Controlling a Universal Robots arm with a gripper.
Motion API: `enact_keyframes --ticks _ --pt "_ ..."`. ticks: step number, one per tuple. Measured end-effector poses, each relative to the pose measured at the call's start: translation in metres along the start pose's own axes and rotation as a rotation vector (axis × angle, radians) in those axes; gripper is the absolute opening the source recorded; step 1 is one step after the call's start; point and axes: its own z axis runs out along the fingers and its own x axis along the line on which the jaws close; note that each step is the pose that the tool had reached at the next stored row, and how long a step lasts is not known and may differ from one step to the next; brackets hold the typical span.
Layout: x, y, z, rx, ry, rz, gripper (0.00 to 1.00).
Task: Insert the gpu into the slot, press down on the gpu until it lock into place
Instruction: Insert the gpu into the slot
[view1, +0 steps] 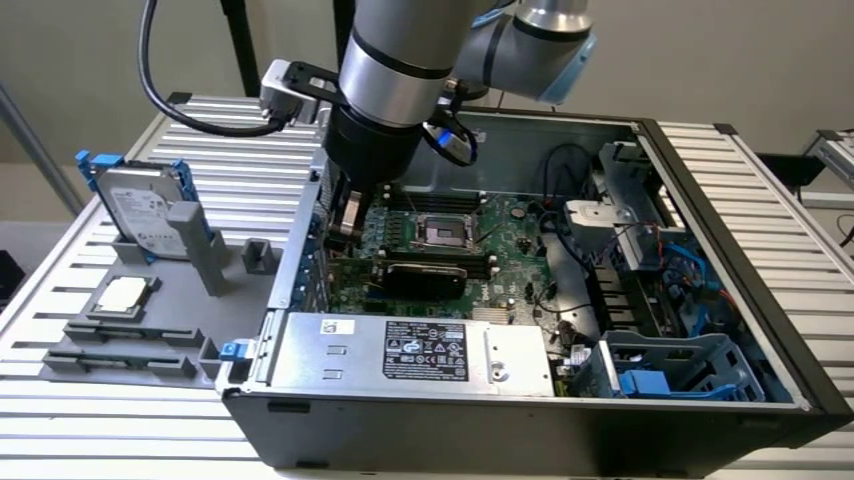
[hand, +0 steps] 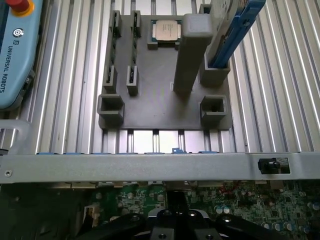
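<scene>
Item, gpu (view1: 420, 273): you find it standing on edge on the green motherboard (view1: 514, 240) inside the open computer case (view1: 694, 250), just below the square processor socket (view1: 442, 230) in the exterior view, its black face toward the exterior camera. The slot beneath it is hidden from you.

Item, gripper (view1: 350, 215): your arm reaches into the case by the wall at the exterior view's left, beside the gpu's end and slightly above it. Its jaws are clenched and grasp nothing you can see.

Item, power-supply box (view1: 414, 350): silver, labelled, in front of the gpu.

Item, grey fixture tray (hand: 150, 107): on the slatted table (hand: 280, 90) outside the case, carrying a processor chip (hand: 166, 31) and a hard drive (view1: 144, 212).
</scene>
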Motion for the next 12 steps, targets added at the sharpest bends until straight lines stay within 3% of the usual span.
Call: enact_keyframes --ticks 8,12 --pt "0.0001 -0.0001 0.0000 -0.0001 0.0036 0.002 0.11" --pt "-0.0002 0.0000 0.0001 -0.0004 0.0024 0.008 0.11"
